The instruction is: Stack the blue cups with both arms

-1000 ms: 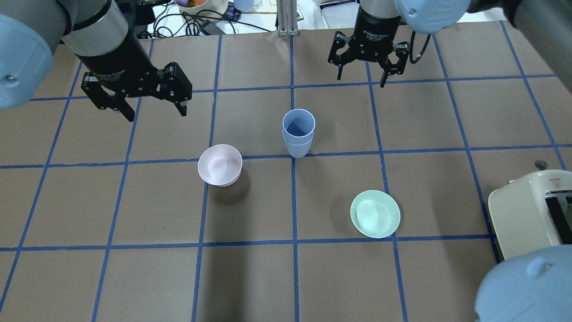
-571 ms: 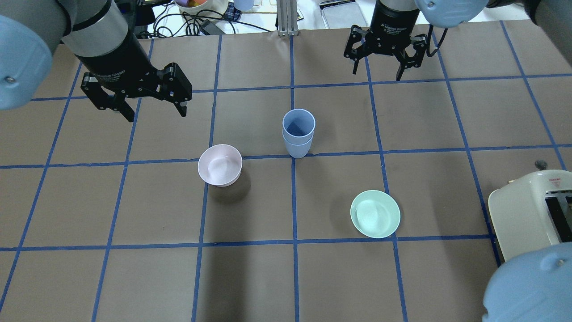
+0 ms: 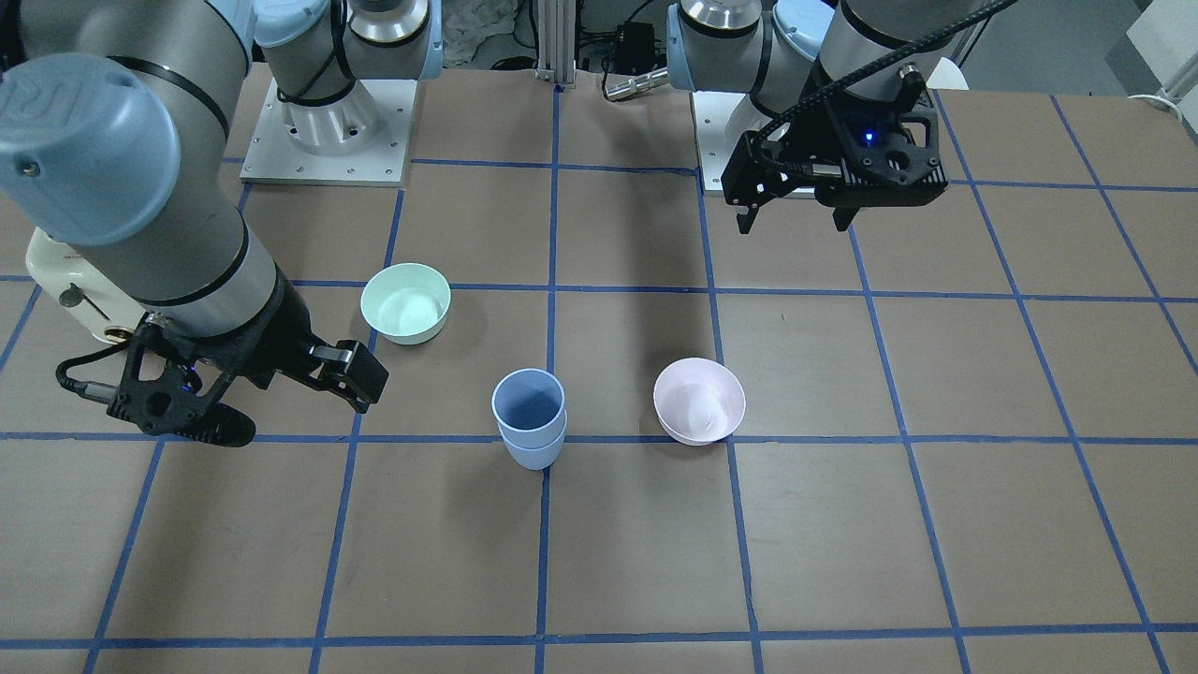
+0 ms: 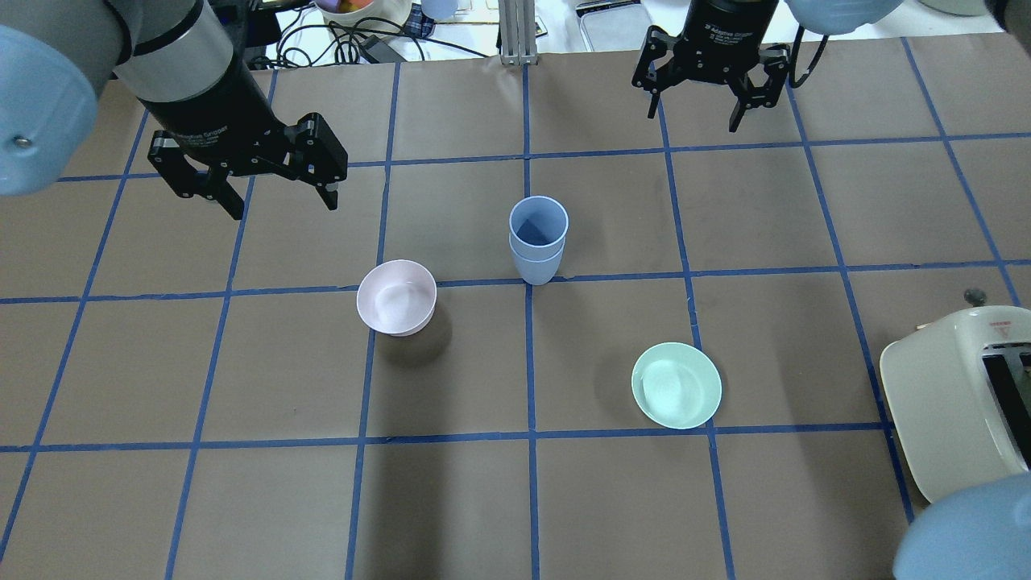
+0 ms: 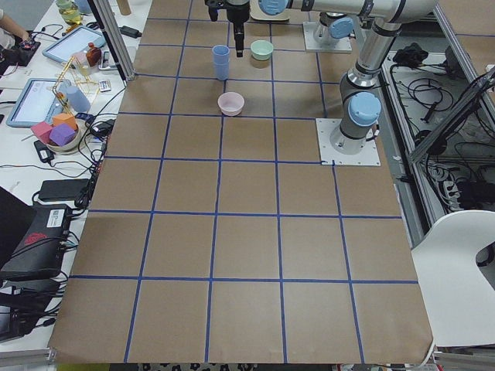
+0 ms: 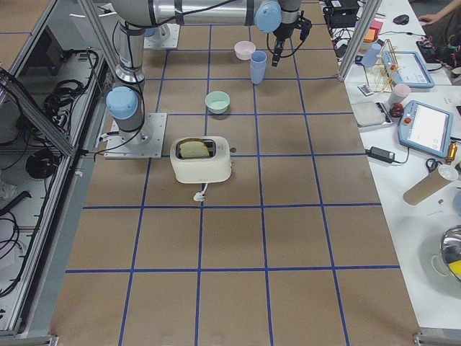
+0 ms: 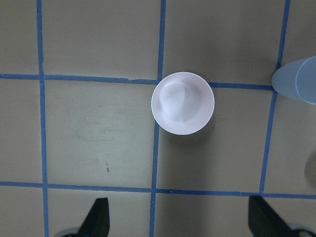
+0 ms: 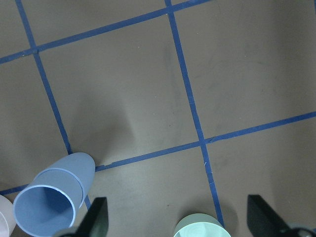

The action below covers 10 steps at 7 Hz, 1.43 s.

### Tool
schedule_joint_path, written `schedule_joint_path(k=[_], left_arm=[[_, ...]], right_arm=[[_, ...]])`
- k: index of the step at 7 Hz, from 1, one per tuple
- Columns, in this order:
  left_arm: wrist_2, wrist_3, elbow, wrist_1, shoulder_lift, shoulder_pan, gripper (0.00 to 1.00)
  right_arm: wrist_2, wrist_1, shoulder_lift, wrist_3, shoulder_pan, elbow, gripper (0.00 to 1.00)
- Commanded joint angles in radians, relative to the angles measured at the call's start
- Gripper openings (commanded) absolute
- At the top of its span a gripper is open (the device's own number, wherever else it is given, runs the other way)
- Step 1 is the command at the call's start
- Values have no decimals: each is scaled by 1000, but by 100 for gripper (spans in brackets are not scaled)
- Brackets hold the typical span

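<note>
The two blue cups [image 4: 538, 238] stand nested one inside the other, upright, near the table's middle; the stack also shows in the front view [image 3: 530, 417] and the right wrist view [image 8: 52, 200]. My left gripper [image 4: 283, 205] is open and empty, hovering to the left of the stack and beyond the pink bowl. My right gripper [image 4: 693, 119] is open and empty, raised near the table's far edge, to the right of and beyond the stack. Neither gripper touches the cups.
A pale pink bowl [image 4: 396, 296] sits left of the stack and a mint-green bowl [image 4: 676, 385] sits to its near right. A cream toaster [image 4: 950, 395] stands at the right edge. Cables and clutter lie beyond the table's far edge.
My right gripper has moved away from the cups toward the far edge and a little to the right, still open. The left gripper and the stacked cups have not moved.
</note>
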Motion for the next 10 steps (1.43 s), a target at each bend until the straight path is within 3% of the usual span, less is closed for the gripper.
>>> schedule_joint_path(k=[1, 3, 6, 7, 10], left_arm=[[1, 2, 2, 0, -4, 0, 100], [0, 11, 2, 2, -8, 0, 100], [-3, 7, -7, 2, 2, 2, 100], [0, 8, -13, 0, 8, 2, 100], [-6, -8, 5, -1, -4, 2, 100]], right_arm=[[5, 18, -40, -18, -7, 9, 100], [-2, 23, -66, -38, -9, 31, 100], [-14, 14, -222, -96, -13, 201, 100], [-67, 11, -233, -130, -21, 218, 100], [-69, 15, -236, -132, -52, 220, 100]])
